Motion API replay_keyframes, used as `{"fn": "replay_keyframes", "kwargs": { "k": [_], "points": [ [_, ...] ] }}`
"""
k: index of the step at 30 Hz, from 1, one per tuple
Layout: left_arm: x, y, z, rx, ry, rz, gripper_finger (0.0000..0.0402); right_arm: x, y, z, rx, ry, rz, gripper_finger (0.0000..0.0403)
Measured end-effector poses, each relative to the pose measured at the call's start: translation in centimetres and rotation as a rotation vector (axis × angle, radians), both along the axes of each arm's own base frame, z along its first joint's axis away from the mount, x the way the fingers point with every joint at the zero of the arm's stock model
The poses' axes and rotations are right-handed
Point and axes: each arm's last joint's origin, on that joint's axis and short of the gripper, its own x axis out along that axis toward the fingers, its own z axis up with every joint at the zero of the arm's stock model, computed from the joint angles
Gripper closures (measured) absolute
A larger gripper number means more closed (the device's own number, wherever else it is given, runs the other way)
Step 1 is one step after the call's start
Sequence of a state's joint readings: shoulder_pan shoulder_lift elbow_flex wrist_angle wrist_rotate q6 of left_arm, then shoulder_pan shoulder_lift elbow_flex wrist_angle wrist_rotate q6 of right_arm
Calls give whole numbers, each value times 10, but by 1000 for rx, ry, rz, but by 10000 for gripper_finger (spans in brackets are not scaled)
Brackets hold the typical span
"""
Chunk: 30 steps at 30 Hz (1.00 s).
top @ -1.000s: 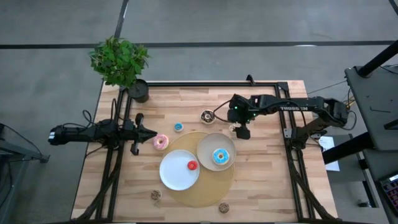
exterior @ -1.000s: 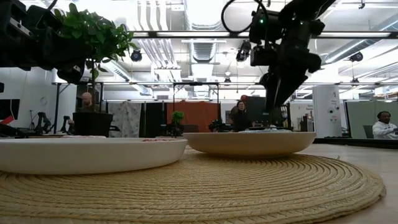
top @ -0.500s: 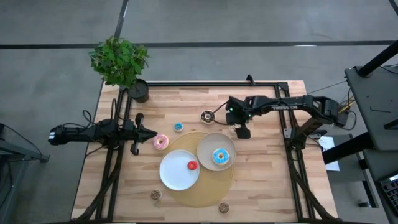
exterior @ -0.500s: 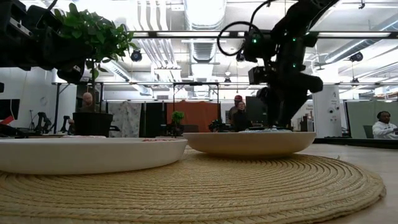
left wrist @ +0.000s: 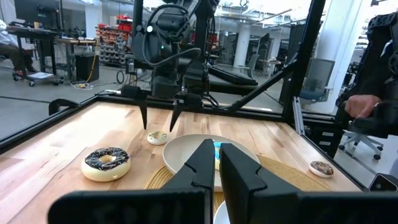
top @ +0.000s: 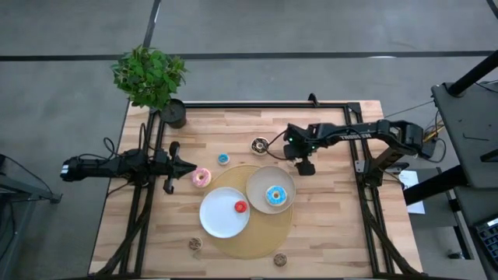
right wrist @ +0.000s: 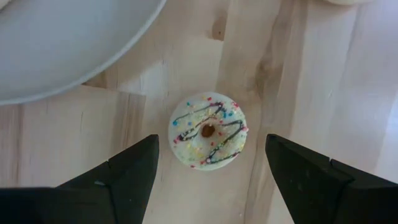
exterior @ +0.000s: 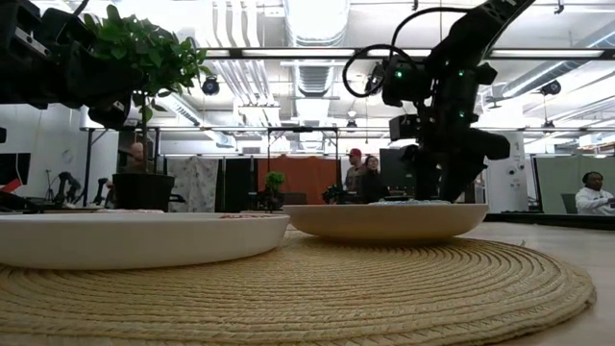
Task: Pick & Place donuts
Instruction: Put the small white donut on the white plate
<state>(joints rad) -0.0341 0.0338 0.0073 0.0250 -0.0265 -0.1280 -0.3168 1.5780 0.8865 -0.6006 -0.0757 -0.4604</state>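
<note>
The right tool (right wrist: 211, 165) is held spread wide above a small cream ring donut with sprinkles (right wrist: 208, 130), centre frame, grasping nothing. If lowered off-centre, the donut could be nudged toward the beige round plate (right wrist: 56, 50), upper left. The left tool (left wrist: 214, 165) is kept clenched, empty.

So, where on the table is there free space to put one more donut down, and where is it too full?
Bare wood lies along the right edge of the table, beside the woven mat, and in the near-left corner, left of the white plate. It is crowded at the middle: the beige plate, the open right hand over a cream donut, and the pink donut by the shut left hand.
</note>
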Motion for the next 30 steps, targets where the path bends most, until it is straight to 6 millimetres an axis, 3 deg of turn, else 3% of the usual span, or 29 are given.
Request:
{"fn": "replay_keyframes", "kwargs": {
  "k": [30],
  "points": [
    [0, 0, 0, 0, 0, 0, 402, 6, 2, -23, 0, 5, 25, 115]
  ]
}}
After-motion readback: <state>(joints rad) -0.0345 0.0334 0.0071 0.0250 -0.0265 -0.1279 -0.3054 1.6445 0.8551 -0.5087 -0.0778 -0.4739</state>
